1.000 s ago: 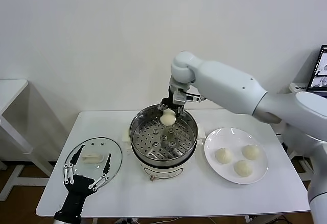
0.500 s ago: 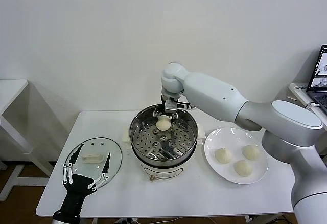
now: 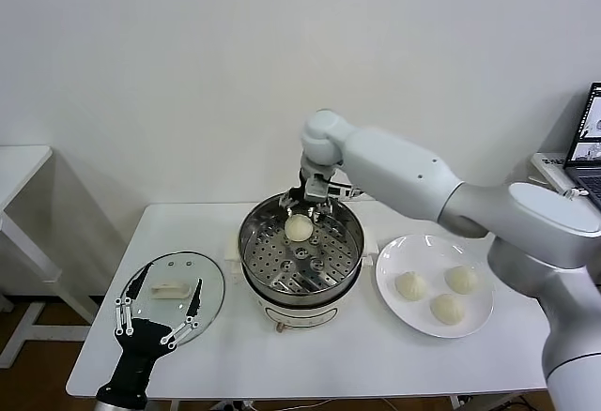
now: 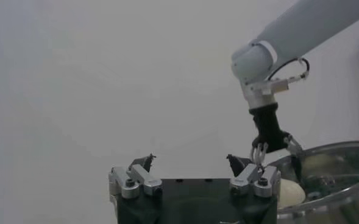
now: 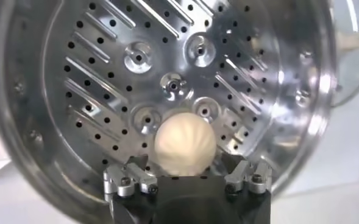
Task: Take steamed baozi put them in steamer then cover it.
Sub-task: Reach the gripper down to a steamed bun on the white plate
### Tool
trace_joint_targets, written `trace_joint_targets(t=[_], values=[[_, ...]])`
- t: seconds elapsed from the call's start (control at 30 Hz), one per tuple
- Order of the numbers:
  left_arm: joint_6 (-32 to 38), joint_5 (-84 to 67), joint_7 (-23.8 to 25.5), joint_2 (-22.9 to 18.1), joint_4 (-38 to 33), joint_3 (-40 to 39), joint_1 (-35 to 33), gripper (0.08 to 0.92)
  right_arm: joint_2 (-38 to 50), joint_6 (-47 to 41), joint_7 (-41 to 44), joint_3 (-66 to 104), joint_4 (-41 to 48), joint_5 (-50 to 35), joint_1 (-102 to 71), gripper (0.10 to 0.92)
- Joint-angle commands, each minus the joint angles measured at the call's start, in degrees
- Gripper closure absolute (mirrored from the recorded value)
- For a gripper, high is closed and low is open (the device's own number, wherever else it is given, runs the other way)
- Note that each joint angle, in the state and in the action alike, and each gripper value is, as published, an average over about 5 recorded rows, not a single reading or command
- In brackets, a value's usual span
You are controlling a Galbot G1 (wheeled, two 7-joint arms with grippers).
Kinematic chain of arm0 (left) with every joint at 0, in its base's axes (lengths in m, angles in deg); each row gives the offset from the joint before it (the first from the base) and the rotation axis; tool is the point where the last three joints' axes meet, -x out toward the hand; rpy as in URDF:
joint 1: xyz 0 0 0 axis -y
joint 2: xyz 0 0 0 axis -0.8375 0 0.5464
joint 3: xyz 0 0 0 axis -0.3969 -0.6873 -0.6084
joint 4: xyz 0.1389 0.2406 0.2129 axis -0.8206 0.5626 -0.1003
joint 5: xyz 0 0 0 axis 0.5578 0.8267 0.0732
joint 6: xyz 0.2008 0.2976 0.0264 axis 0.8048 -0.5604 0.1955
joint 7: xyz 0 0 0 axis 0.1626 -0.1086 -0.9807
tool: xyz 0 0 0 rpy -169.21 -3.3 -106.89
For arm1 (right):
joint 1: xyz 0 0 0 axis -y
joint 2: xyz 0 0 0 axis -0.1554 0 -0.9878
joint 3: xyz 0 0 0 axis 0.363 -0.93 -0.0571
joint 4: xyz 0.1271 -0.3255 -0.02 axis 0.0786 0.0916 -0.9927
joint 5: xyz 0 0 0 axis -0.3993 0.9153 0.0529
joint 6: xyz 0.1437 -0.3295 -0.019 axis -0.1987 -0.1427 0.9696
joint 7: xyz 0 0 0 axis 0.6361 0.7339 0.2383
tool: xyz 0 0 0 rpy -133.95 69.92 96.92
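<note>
I'm looking at a lab/test room, not a kitchen: bare white wall (image 3: 188,73), plain white bench (image 3: 376,355), laptop (image 3: 592,139) far right of the tool.

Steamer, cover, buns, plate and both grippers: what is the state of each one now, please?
Steamer: uncovered, one baozi on its tray.
Baozi in steamer: resting on tray, released.
Cover: flat on table, off steamer.
Plate: holds three baozi.
Right gripper: open, above the bun.
Left gripper: open, over the cover.
</note>
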Motion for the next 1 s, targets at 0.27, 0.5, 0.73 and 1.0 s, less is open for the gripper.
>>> trace_joint_targets(t=[0.27,0.5,0.73,1.0], values=[[0.02,0.16,0.07,0.68,1.07,-1.29,0.79,0.177,24.99,-35.39,3.94,-15.62,-2.59,-37.85,13.34,0.203],[-0.25,0.27,0.03,0.97,1.47,-1.72,1.21,0.177,30.66,-40.02,-1.56,-23.08,-5.41,-38.79,6.77,0.203],[-0.59,0.7,-0.15,0.53,1.57,-1.63,1.09,0.177,31.61,-43.03,-6.29,-25.23,-9.04,-36.9,0.25,0.203],[-0.65,1.29,-0.33,0.0,1.4,-1.76,0.62,0.177,29.87,-44.05,-9.24,-23.62,-7.62,-34.91,-4.45,0.203]])
